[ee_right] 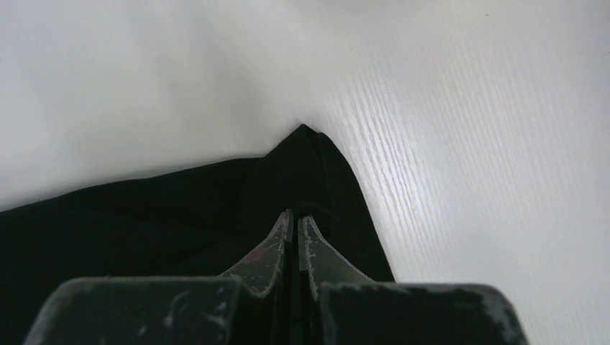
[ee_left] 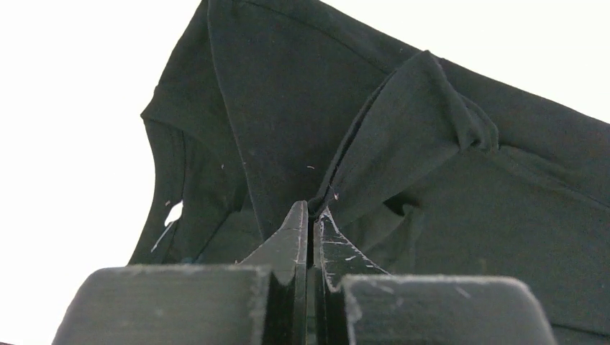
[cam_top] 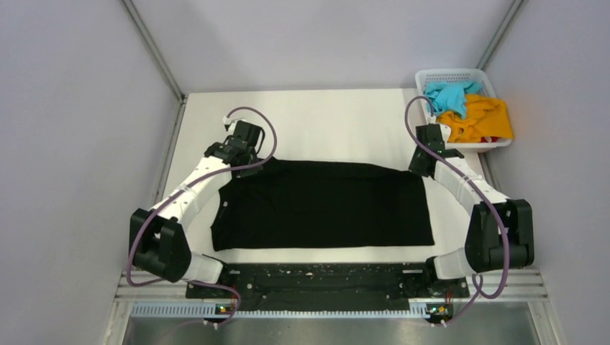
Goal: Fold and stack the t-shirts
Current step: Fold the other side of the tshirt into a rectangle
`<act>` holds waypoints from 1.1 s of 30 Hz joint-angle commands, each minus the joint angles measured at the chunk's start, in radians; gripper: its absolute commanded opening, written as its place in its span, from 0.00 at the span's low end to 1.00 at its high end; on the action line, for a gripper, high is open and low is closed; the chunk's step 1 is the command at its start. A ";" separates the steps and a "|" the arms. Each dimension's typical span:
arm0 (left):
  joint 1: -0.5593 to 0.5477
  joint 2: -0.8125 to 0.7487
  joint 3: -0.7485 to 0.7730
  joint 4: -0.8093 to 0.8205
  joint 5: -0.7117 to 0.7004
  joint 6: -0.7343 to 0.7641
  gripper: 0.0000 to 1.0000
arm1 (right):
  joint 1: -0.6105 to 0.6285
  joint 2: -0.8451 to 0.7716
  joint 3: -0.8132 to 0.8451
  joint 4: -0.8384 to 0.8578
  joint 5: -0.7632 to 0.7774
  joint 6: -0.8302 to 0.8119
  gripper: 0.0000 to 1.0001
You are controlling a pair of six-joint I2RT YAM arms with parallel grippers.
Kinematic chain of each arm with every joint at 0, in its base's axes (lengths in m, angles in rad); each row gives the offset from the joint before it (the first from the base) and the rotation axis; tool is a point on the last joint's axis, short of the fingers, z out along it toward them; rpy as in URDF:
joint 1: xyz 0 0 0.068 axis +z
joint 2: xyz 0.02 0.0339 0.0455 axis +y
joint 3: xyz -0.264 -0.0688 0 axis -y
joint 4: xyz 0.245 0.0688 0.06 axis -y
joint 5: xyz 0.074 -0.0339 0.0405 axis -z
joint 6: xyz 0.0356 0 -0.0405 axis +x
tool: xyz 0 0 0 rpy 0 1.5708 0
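Observation:
A large black t-shirt (cam_top: 324, 205) lies spread across the middle of the white table. My left gripper (cam_top: 244, 154) is at its far left corner, shut on a fold of the black fabric (ee_left: 388, 158), as the left wrist view (ee_left: 311, 212) shows. My right gripper (cam_top: 424, 159) is at the far right corner, shut on the shirt's edge (ee_right: 309, 165), seen in the right wrist view (ee_right: 296, 219). A turquoise-blue t-shirt (cam_top: 449, 95) and an orange-yellow t-shirt (cam_top: 482, 118) lie crumpled in the basket.
A white plastic lattice basket (cam_top: 439, 75) stands at the table's far right corner, just behind my right gripper. Grey walls close in the left, right and back. The arm bases sit on a black plate (cam_top: 324, 280) at the near edge.

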 commanded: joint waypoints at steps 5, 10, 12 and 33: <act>-0.023 -0.132 -0.066 -0.088 -0.019 -0.073 0.00 | 0.007 -0.088 -0.001 -0.072 0.101 -0.013 0.00; -0.025 -0.216 -0.080 -0.147 -0.022 -0.088 0.00 | 0.007 -0.089 0.004 -0.079 0.105 -0.019 0.00; -0.025 -0.250 -0.090 -0.166 -0.018 -0.097 0.00 | 0.006 -0.089 0.007 -0.084 0.104 -0.021 0.00; -0.050 -0.391 -0.360 -0.308 0.103 -0.292 0.09 | 0.007 -0.092 -0.035 -0.233 0.065 0.042 0.03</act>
